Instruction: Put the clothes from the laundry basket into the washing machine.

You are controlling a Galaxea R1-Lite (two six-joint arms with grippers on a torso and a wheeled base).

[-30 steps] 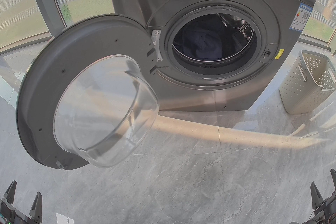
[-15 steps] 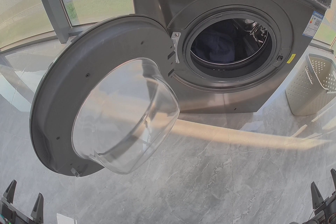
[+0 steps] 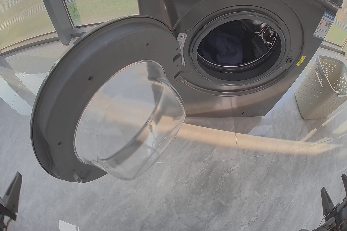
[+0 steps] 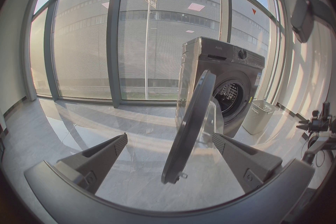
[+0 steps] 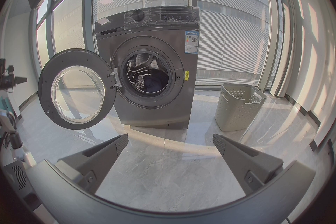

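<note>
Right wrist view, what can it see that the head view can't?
Right wrist view's extra: the whole laundry basket, right down into its inside. Head view's extra: a close look down at the clear door bowl, bulging out toward the camera. Shared by both: the washing machine, its open door, and the dark clothes lying in the drum.

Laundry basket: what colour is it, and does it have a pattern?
Pale beige laundry basket, its walls perforated with rows of small holes; clearest in the right wrist view.
</note>
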